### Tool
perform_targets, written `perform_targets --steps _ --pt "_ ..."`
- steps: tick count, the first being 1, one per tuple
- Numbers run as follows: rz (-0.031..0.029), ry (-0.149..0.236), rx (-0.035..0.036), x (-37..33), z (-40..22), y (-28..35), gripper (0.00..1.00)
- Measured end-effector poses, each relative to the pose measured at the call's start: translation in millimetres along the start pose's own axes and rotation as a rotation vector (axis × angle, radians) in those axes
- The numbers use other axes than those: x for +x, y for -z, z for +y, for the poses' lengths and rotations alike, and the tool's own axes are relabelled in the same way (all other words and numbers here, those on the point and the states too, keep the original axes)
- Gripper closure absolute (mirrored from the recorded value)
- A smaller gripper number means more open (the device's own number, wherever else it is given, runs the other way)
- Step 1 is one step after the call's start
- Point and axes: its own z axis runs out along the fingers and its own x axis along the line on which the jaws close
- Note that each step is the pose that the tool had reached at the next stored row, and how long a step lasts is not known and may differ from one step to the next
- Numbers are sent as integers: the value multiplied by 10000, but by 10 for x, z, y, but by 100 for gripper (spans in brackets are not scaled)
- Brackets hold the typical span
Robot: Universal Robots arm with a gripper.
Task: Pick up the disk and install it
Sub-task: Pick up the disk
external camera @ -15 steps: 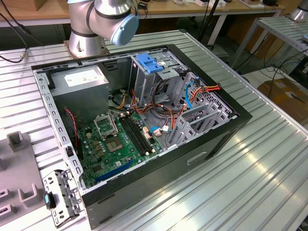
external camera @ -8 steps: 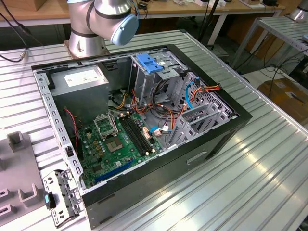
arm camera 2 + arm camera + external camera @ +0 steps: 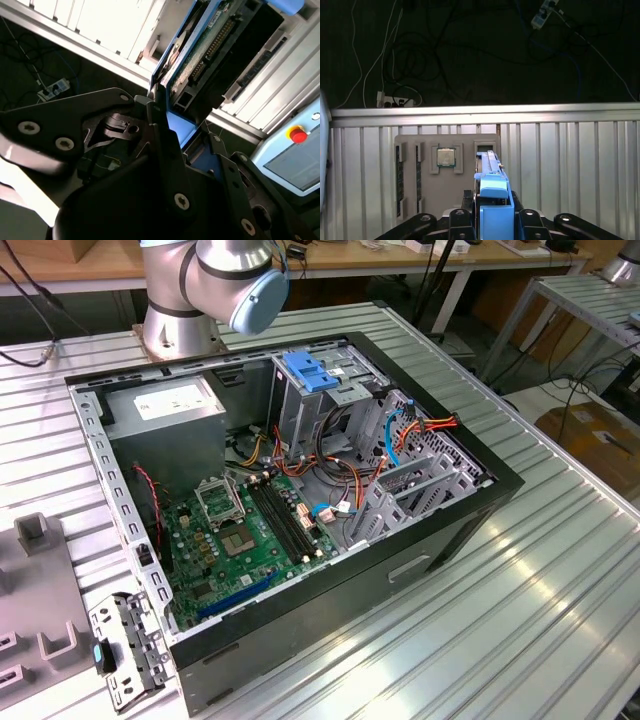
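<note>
1. Jaws are clamped on the disk, gripping its blue carrier rails from both sides. In both wrist views the black finger links flank the blue plastic.
2. In the second wrist view the disk shows its green circuit board and a row of connector pins, with a blue rail along one edge.
3. In the first wrist view the disk is held on edge. Beyond it lie the ribbed metal desk and a grey fixture tray.
4. A processor chip is seated in one pocket of the tray.
5. In the exterior view an open computer case lies on its side on the desk. The arm base stands at 11 o'clock of the case.
6. Inside the case:
   - The power supply sits at 10 o'clock.
   - The motherboard sits toward 7 o'clock.
   - The tall grey drive cage, topped by a blue latch, sits at 12 o'clock.
7. A loose metal bracket lies on the desk at 8 o'clock of the case, just beside its corner.
</note>
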Motion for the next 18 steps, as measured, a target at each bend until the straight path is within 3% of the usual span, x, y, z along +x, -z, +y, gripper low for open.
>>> perform_targets --steps 18 --pt "2 2 -88 4 1 140 63"
